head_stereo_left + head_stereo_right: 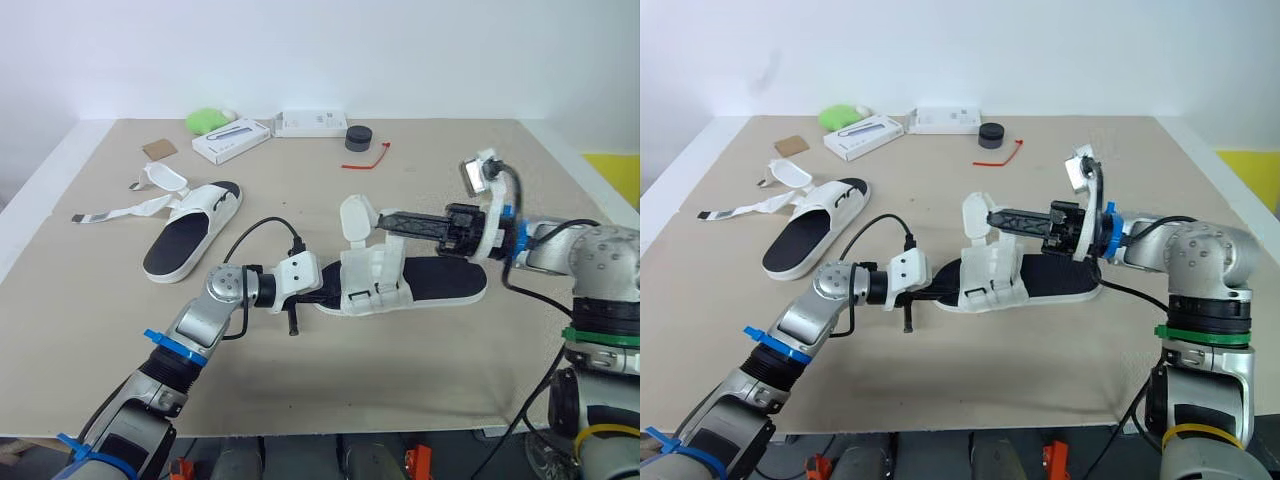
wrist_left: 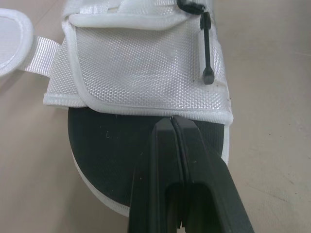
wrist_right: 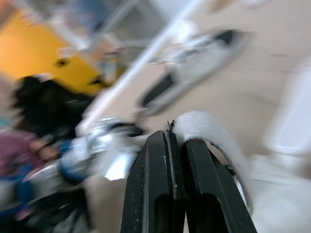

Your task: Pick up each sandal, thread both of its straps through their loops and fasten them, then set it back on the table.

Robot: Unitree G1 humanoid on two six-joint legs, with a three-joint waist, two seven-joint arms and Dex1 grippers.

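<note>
Slippage is threatening: right gripper [image 1: 382,222] is pinching the raised strap [image 1: 354,214] by its edge, while left gripper [image 2: 171,124], jaws shut together, is pressing the sandal [image 1: 445,283] onto the table [image 1: 420,372]; a tug could drag it.

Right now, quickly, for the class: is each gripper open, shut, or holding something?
Left gripper: shut, tips at the white upper of the near sandal; whether it pinches the fabric cannot be told.
Right gripper: shut on that sandal's strap.
</note>
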